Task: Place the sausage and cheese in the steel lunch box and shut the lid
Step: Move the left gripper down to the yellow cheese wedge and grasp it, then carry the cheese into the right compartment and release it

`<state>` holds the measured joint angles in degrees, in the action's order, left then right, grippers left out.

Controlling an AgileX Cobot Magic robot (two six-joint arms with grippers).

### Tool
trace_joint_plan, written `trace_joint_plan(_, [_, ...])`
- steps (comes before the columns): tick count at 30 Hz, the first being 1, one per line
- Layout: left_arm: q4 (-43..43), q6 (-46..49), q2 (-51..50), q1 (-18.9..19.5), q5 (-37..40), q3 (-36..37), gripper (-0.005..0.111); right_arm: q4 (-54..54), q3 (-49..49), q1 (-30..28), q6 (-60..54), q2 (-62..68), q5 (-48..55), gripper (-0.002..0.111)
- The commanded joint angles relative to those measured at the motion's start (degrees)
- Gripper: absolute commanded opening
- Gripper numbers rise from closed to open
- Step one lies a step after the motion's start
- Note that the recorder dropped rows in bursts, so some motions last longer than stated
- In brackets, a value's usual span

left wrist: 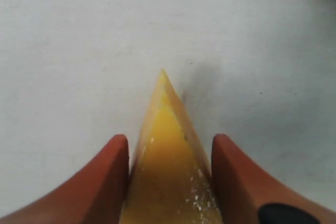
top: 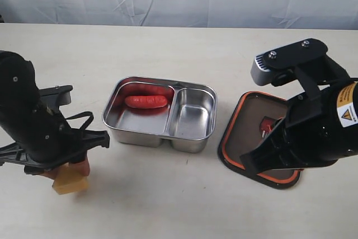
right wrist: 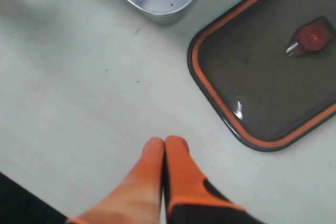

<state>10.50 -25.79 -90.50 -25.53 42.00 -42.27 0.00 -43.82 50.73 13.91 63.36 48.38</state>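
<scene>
Left claw (left wrist: 169, 142) is pinching the cheese (top: 70, 184) near the steel lunch box (top: 140, 134) holding the sausage (top: 146, 101); the lid (top: 246, 117) is lying off.

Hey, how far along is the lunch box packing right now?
Done: the sausage lies in the larger compartment of the steel lunch box. In hand: the left gripper is closed on the cheese, off to the box's left. Left: cheese into the box, then the lid, which lies seal-up on the table beside the box; the right gripper is shut and empty near it.
</scene>
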Motion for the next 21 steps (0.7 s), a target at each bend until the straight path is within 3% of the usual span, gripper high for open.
trace_joint_plan(1, [5.53, 4.46, 2.9, -0.28, -2.25, 0.11, 0.0, 0.0, 0.16, 0.03, -0.26, -0.46, -0.13, 0.0])
trace_joint_plan(13, [25.28, 20.39, 3.8, -0.28, -3.44, -5.4, 0.0, -1.4, 0.16, 0.03, -0.26, -0.46, -0.49, 0.0])
trace_joint_plan(21, [27.78, 23.46, 3.8, -0.28, -6.28, -11.01, 0.0, -6.49, 0.16, 0.03, 3.16, -0.46, -0.61, 0.0])
